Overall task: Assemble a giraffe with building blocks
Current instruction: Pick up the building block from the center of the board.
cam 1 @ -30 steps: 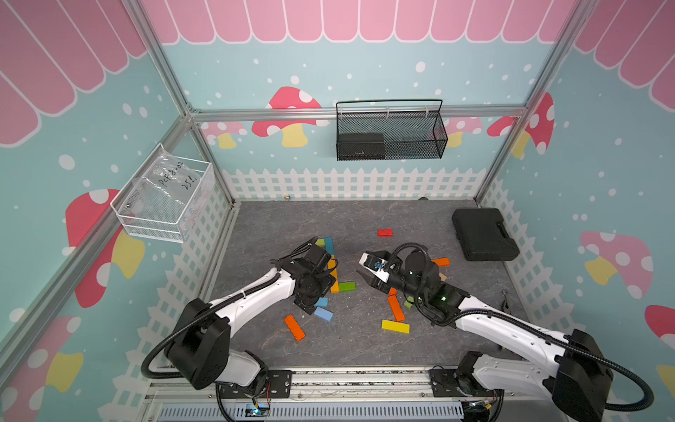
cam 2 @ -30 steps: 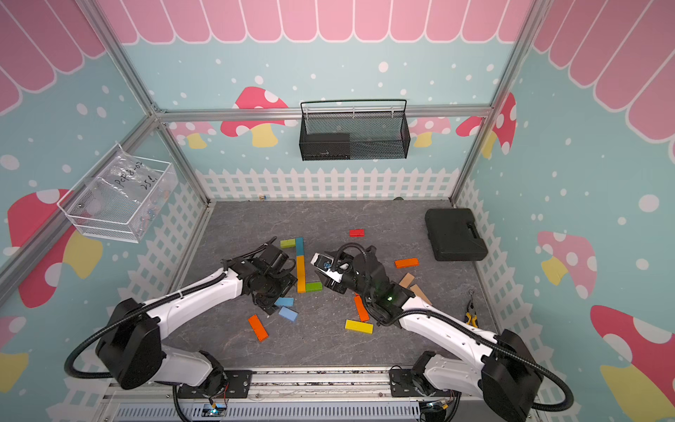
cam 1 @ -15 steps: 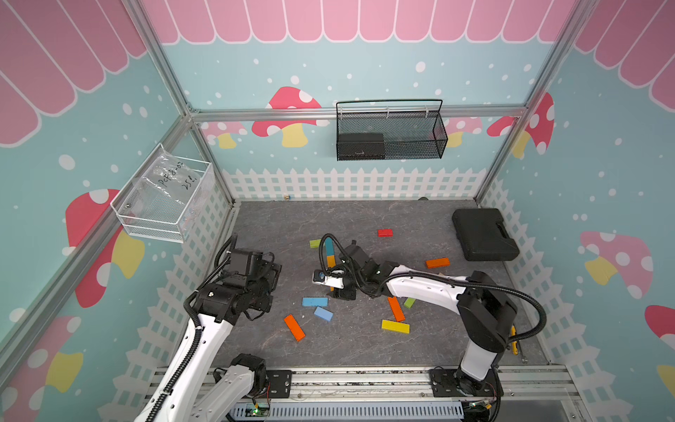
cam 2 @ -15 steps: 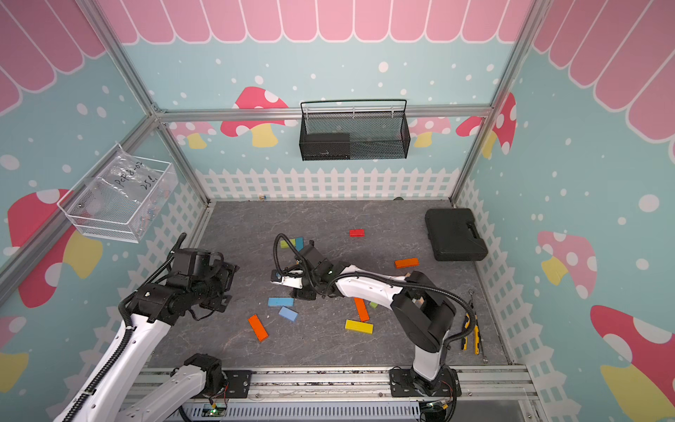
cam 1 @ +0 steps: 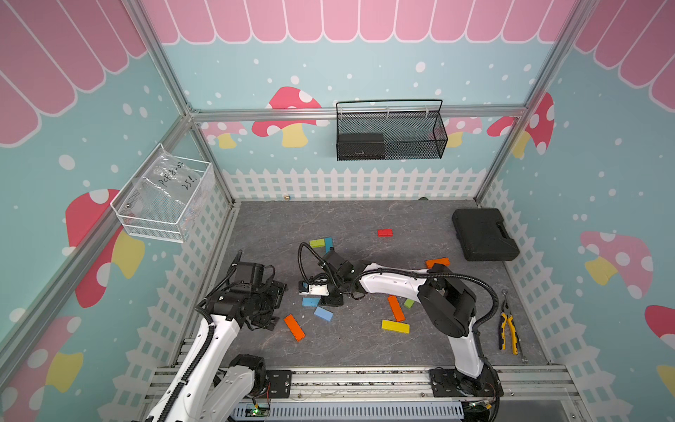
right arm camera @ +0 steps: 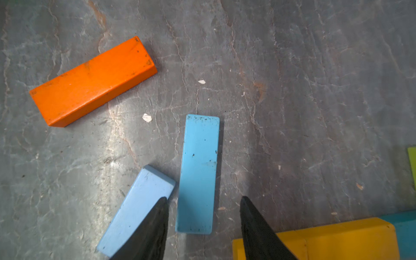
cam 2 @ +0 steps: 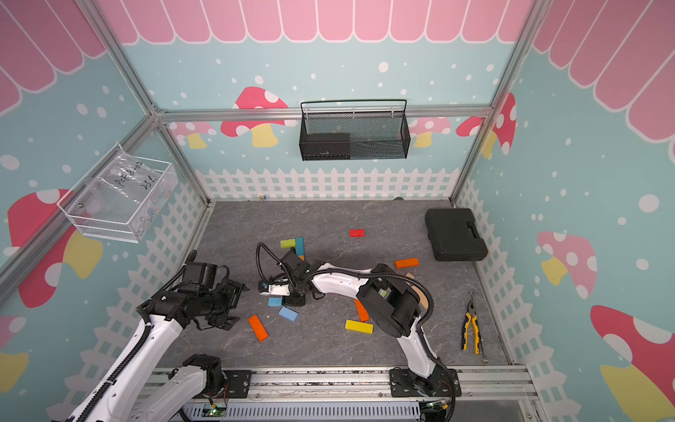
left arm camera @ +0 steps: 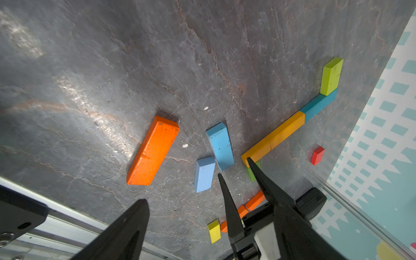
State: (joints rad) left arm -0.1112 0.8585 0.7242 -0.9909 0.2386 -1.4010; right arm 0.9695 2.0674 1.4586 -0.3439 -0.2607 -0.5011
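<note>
My right gripper (right arm camera: 203,198) is open, low over the floor, its fingers on either side of the near end of a bright blue block (right arm camera: 199,171) with a gap on each side. A light blue block (right arm camera: 137,209) lies slanted just outside one finger, and an orange block (right arm camera: 92,81) lies further off. In both top views the right gripper (cam 1: 317,296) reaches left over this blue block (cam 1: 311,301). My left gripper (cam 1: 272,307) hangs open and empty at the left. A line of green (left arm camera: 332,76), teal (left arm camera: 318,105) and yellow-orange (left arm camera: 274,137) blocks lies flat behind.
Loose blocks lie nearby: orange (cam 1: 294,327), orange (cam 1: 396,308), yellow (cam 1: 395,326), green (cam 1: 409,303), orange (cam 1: 437,262), red (cam 1: 385,232). A black case (cam 1: 484,234) sits back right and pliers (cam 1: 507,329) front right. A black wire basket (cam 1: 391,135) and a white one (cam 1: 164,197) hang on the walls.
The left arm has drawn back from the middle to the left. The right gripper has swung left to the blue blocks, and its jaws have narrowed around the bright blue one.
</note>
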